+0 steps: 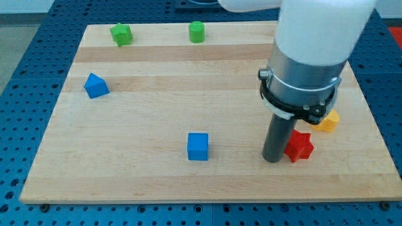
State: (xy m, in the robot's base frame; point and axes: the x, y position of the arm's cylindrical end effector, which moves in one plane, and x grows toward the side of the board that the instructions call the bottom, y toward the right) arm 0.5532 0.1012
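My tip [273,159] rests on the wooden board at the view's lower right. It touches, or nearly touches, the left side of a red star-shaped block [299,146]. Just above and right of the red block lies a yellow block [328,121], partly hidden behind the arm's grey collar. A blue cube [198,146] sits well to the left of the tip.
A blue angular block [95,86] lies near the board's left edge. A green star-like block [121,34] and a green cylinder [197,31] stand along the top edge. The wooden board [157,182] rests on a blue perforated table.
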